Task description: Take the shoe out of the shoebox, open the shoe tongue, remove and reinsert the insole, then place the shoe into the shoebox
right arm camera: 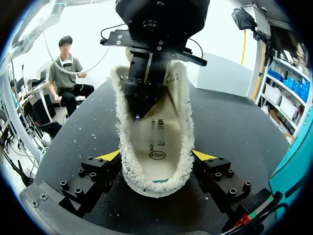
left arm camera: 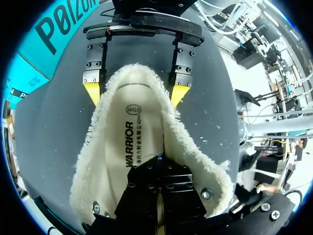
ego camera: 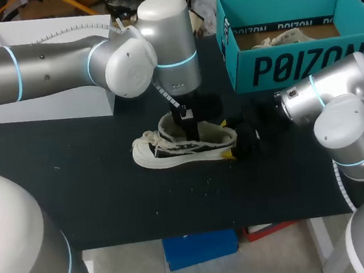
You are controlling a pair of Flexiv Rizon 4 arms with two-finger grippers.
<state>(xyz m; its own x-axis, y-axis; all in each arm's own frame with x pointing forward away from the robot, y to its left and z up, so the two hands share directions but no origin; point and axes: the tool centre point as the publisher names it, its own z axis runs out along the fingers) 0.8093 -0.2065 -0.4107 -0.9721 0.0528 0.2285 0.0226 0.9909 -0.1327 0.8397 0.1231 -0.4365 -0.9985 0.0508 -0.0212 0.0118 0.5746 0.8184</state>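
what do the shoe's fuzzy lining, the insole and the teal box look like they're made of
Lining: looks like cream fleece or faux shearling, with shaggy fibres all along the rim.
Insole: smooth matte off-white fabric or foam, flat with print on it; cannot tell which.
Teal box: probably cardboard, matte, with thin straight walls.

I get soft, even overhead light on the black counter [ego camera: 97, 197]; the shoe [ego camera: 183, 146] throws only a faint shadow. My left arm [ego camera: 129, 67] shows mild glare on its white shell. Both wrist views bend the counter's edges, and the right one's background burns white.
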